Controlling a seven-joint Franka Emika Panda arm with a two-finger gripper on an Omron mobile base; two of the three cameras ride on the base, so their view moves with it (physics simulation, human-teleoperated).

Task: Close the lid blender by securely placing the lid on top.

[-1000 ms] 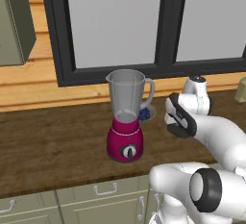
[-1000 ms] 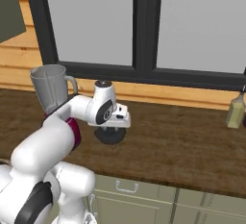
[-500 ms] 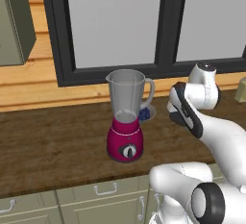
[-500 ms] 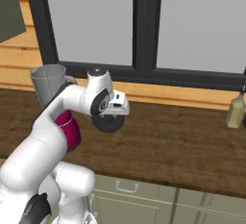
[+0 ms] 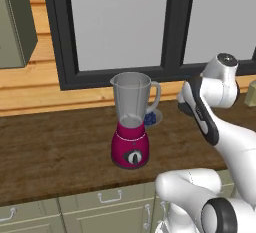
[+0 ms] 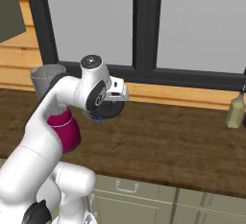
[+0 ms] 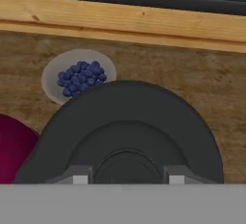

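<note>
I've got the gripper clamped on the lid, now lifted higher off the counter; blender jar still open at 9 o'clock.

Arm: raised, elbow bent, wrist turned downward.
Gripper: 2 fingers clamped on the lid, held aloft.

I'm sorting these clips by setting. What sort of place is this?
Most likely a home kitchen: a blender stands on a wooden counter with cupboard drawers below, a small bowl of blueberries sits behind it, and a dark-framed window is above.
</note>
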